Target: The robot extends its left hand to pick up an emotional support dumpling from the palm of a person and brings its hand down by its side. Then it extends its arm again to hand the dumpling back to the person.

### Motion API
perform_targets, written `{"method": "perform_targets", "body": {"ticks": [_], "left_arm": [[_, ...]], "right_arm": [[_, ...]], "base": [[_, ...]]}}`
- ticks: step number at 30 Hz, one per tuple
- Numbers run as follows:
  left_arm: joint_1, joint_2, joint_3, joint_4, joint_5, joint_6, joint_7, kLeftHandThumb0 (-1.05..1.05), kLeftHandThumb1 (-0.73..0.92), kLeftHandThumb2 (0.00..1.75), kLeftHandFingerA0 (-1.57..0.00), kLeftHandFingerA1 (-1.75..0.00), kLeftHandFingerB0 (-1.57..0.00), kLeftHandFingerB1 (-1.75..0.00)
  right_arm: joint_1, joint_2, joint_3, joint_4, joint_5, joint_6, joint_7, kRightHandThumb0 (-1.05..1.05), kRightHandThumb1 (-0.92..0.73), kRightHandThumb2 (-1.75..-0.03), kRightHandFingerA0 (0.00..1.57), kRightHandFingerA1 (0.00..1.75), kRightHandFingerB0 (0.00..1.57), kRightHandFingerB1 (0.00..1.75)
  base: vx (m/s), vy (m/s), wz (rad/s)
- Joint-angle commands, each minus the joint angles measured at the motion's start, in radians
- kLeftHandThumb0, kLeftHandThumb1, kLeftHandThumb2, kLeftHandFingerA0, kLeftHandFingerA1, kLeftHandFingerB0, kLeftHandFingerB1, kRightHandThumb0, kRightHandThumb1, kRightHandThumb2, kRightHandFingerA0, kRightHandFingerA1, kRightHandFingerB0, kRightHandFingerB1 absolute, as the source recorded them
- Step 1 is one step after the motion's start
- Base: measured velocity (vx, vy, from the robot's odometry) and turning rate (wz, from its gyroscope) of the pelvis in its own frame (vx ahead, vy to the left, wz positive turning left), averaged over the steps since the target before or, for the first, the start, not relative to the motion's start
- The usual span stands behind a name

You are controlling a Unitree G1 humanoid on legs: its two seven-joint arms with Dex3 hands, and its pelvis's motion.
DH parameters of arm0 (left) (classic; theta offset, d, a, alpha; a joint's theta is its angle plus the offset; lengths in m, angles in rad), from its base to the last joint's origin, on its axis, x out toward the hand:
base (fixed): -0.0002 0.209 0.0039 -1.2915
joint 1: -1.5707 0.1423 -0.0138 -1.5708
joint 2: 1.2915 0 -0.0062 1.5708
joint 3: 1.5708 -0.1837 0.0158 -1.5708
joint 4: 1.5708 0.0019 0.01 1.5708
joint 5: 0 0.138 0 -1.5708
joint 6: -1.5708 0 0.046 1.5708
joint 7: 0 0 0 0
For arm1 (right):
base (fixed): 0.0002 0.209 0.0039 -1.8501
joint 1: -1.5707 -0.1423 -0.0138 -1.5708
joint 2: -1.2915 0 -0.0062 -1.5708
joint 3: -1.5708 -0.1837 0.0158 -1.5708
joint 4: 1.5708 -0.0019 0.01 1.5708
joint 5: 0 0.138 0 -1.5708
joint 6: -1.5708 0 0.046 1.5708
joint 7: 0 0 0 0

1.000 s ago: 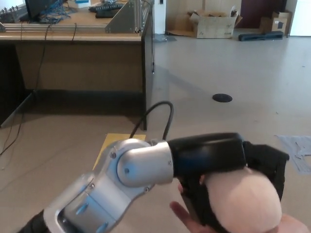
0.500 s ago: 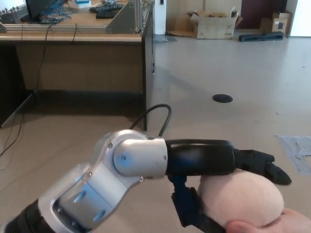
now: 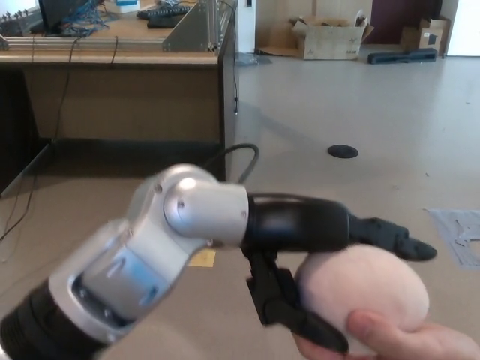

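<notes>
A round, pale pink plush dumpling [image 3: 365, 295], soft and slightly fuzzy, sits low at the right of the head view. It rests in a person's hand [image 3: 394, 341], whose thumb presses against its lower front. The robot's left hand [image 3: 330, 259] reaches in from the left on a silver and black arm. Its fingers are spread: one black finger stretches out over the top of the dumpling, and the thumb runs down along the dumpling's left side toward the person's palm. The finger and thumb bracket the dumpling without closing on it. The right hand is out of sight.

Compared with half a second ago, the silver elbow joint sits higher and further left, the forearm has risen, and the dumpling and the person's hand sit slightly higher. A second ago, the fingers were curled around the dumpling's far side.

At the back of the room, an open cardboard box [image 3: 330, 37] stands on the floor; its contents cannot be made out. A wooden desk [image 3: 120, 90] fills the upper left.
</notes>
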Motion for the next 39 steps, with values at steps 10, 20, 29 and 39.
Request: {"method": "perform_targets", "body": {"ticks": [10, 20, 29, 39], "left_arm": [[-0.236, 0.049, 0.105, 0.120, -0.062, 0.105, -0.137, -0.84, 0.46, 0.83, 0.00, 0.00, 0.00, 0.00], [-0.436, 0.106, 0.224, 0.262, -0.135, 0.163, -0.228, -0.95, 0.57, 0.60, 0.00, 0.00, 0.00, 0.00], [-0.549, 0.211, 0.404, 0.398, -0.195, 0.122, -0.240, -0.97, 0.59, 0.59, 0.00, 0.00, 0.00, 0.00], [-0.127, 0.396, 0.728, 0.301, -0.271, 0.150, -0.182, -0.96, 0.47, 0.57, 0.00, 0.00, 0.00, 0.00]], "right_arm": [[0.024, -0.016, 0.005, -0.077, -0.009, 0.068, -0.019, -0.77, -0.78, -0.64, 0.59, 0.46, 0.57, 0.42], [0.017, -0.017, 0.000, -0.085, -0.002, 0.038, -0.014, -0.74, -0.79, -0.64, 0.62, 0.46, 0.61, 0.43], [0.021, -0.019, 0.000, -0.086, -0.005, 0.031, -0.017, -0.74, -0.78, -0.65, 0.62, 0.45, 0.62, 0.42], [0.063, -0.022, 0.003, -0.087, -0.005, 0.023, 0.000, -0.74, -0.78, -0.64, 0.60, 0.46, 0.61, 0.43]], "base": [[0.00, 0.000, 0.00], [0.00, 0.000, 0.00], [0.00, 0.000, 0.00], [0.00, 0.000, 0.01]]}}
